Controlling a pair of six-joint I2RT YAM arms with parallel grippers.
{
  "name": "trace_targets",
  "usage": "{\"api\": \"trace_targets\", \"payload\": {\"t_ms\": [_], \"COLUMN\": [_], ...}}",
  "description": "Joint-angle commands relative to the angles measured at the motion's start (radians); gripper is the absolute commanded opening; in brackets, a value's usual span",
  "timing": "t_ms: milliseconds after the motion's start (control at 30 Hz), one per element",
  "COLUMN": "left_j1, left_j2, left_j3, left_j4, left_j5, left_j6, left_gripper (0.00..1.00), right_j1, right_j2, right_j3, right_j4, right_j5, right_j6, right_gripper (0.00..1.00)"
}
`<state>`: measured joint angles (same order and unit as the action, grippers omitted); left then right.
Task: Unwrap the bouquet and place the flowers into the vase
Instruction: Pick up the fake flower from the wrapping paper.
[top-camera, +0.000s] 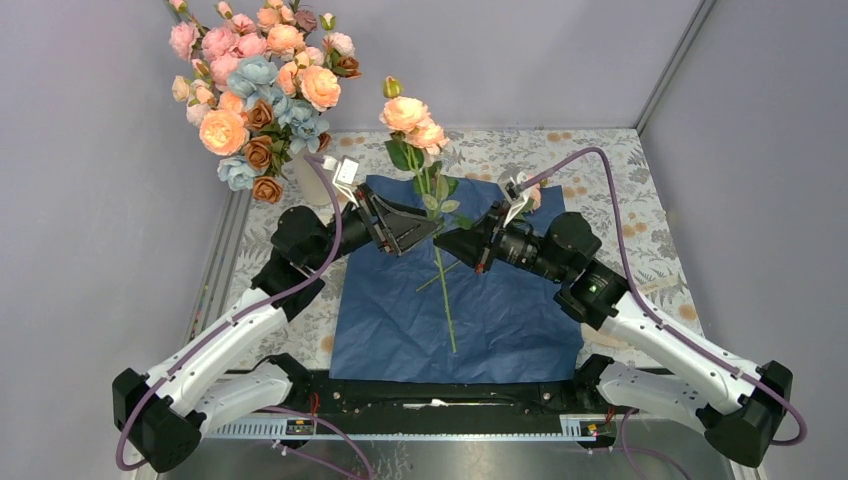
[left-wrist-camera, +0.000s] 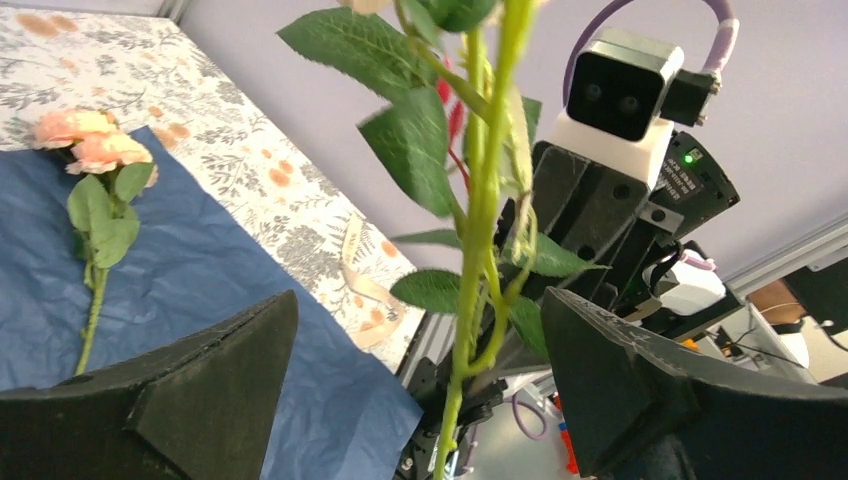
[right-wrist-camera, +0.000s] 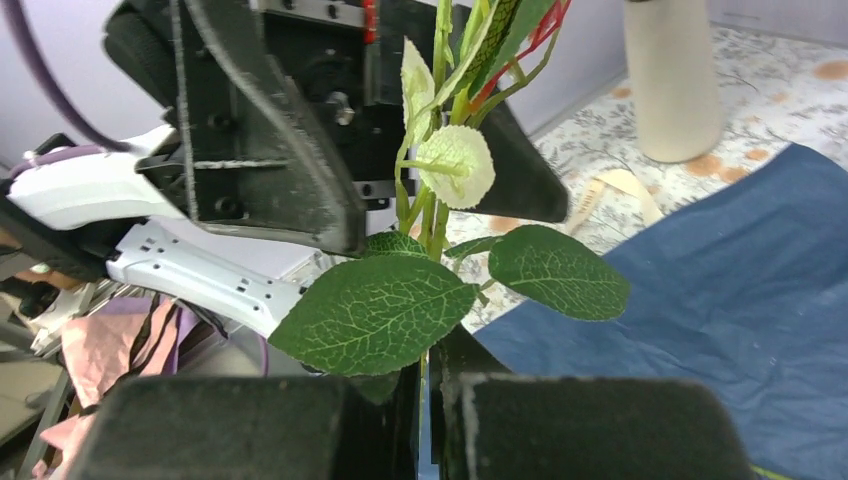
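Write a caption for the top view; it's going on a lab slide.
Right claw shut on a peach rose stem over spread navy paper, open left claw around it, filled vase behind.

Wrapping paper (top-camera: 500, 320): dark navy, matt, crinkled throughout; table (top-camera: 650, 230) surface floral-printed and matt, cloth or paper not determinable. Flower stem (left-wrist-camera: 478, 250): smooth green plastic with slight sheen, leaves (right-wrist-camera: 375, 315) veined and fabric-like; vase (right-wrist-camera: 672, 80) off-white, matt, faintly grainy. Fingers (left-wrist-camera: 640, 390) of the left end effector (left-wrist-camera: 418, 305): black, matt, rough-grained plastic; arm shell (top-camera: 230, 340) white glossy plastic, cable (top-camera: 590, 151) purple, smooth, glossy.
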<state>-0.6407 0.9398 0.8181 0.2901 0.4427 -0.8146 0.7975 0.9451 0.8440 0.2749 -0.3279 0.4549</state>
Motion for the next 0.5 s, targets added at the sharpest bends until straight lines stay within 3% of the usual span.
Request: {"api": "trace_targets", "payload": {"t_ms": [0,467], "left_j1": [-0.002,-0.002], "left_j2": [0.005,0.005], "left_j3": [0.046,0.056], "left_j4": [0.145,0.142], "left_j5": [0.039,0.044], "left_j6": [-0.060,-0.066], "left_gripper": [0.98,0.52], "right_j1": [0.044,0.066], "right_j2": [0.020,0.042], "right_j3": [0.072,0.096], "right_j4": [0.023,-0.056], "right_j5": [-0.046,-0.045], "right_j6": [-0.051,-0.091], "right_gripper": [0.00,0.00]}}
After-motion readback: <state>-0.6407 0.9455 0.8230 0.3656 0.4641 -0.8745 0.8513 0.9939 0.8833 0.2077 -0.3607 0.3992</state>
